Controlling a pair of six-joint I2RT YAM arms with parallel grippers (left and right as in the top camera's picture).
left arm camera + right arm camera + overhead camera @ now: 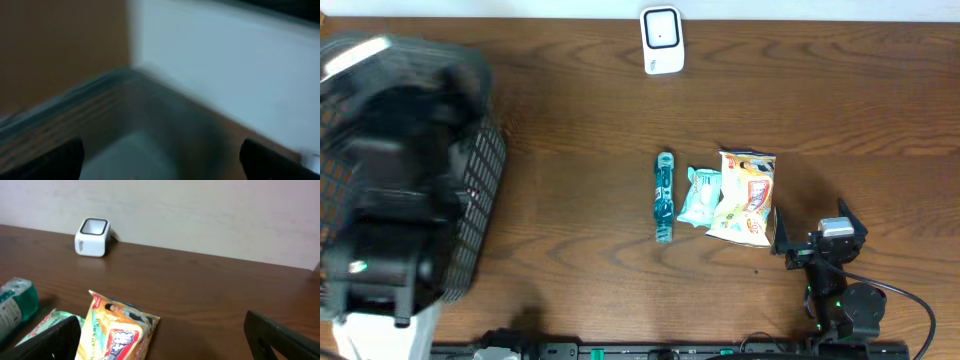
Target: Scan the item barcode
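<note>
The table point(570, 110) is dark brown wood with wavy lines in it. A plain pale wall point(200, 210) stands behind it, along the 12 o'clock edge. A small white barcode scanner point(661, 40) sits on the table at 12 o'clock, close to that wall.

Near the middle of the table three things lie in a row on the bare wood. There is a teal bottle point(664, 197) lying down. A light blue packet point(700, 196) is just beside it on its 3 o'clock side. A yellow snack bag point(748, 198) is right up against the packet, again on the 3 o'clock side. All three are well apart from the scanner.

A grey mesh basket point(485, 190) is at 9 o'clock, and the left arm is a dark blur over it. The left tool point(160, 155) has its fingers spread wide with nothing between them. Its own view is very blurry and shows a brown patch, a pale patch and the grey rim of the basket.

The right tool point(815, 228) is at 4 o'clock, well above the table, just beside the snack bag. Its fingers point(50, 340) are spread wide too and hold nothing. In its own view the snack bag lies right in front of it, and the scanner is far off at 11 o'clock by the wall
</note>
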